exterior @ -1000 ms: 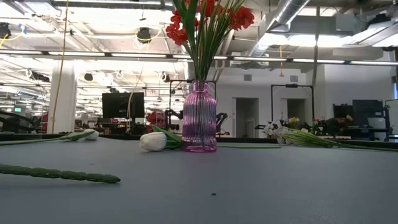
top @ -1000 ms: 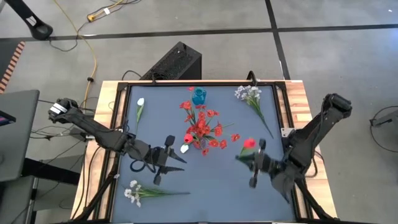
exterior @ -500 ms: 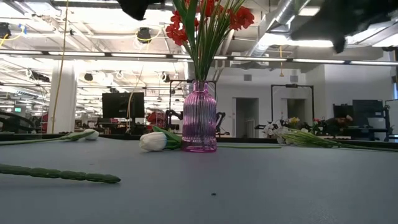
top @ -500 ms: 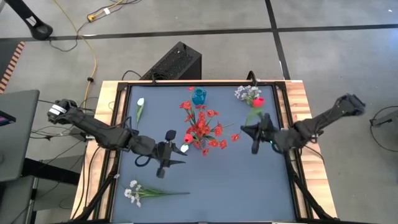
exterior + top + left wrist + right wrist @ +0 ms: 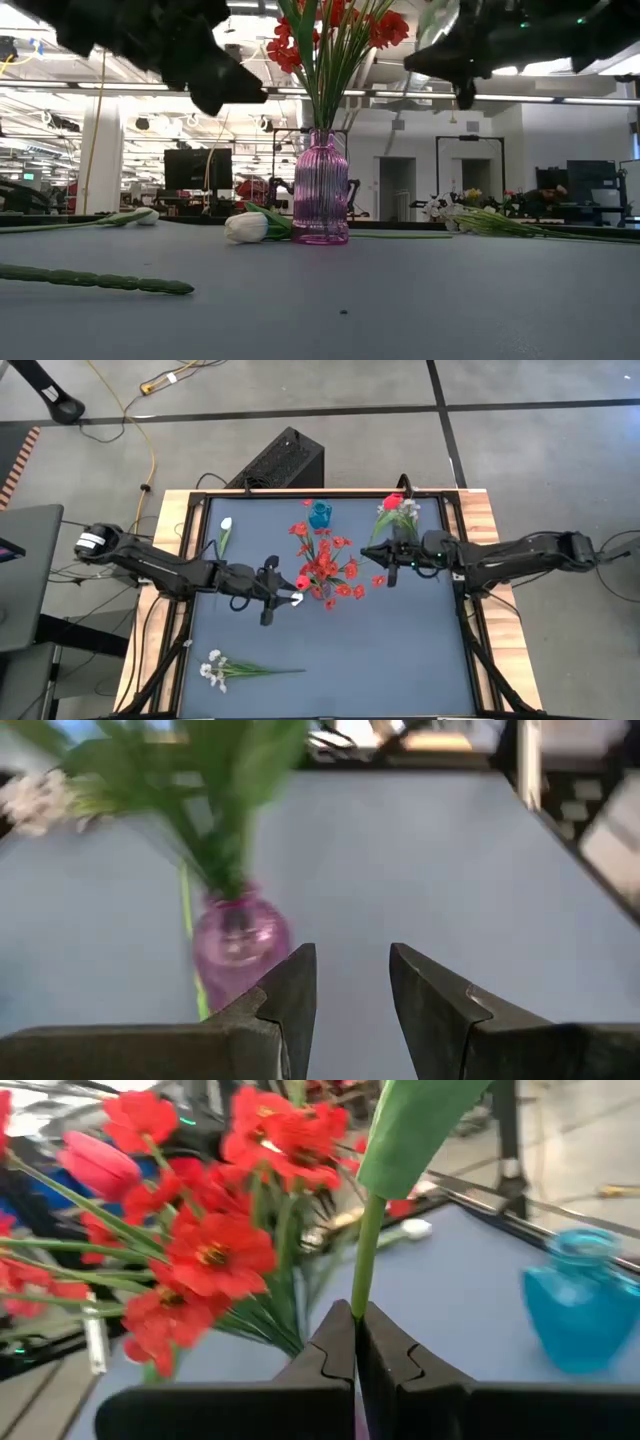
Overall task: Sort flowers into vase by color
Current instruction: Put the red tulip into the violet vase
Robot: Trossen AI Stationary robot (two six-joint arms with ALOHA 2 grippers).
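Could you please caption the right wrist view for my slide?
Right end effector shut on a green flower stem, facing the red flowers and blue vase.

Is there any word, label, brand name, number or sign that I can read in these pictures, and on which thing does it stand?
None can be read.
The pink vase, the blue vase and the table carry no writing.
Far screens in the room behind, seen in the low view, are too small to read.

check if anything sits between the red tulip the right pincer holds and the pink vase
Nothing solid on the table does. The right pincer holds the red tulip up beside the pink vase, but the red flowers already in it crowd the opening.
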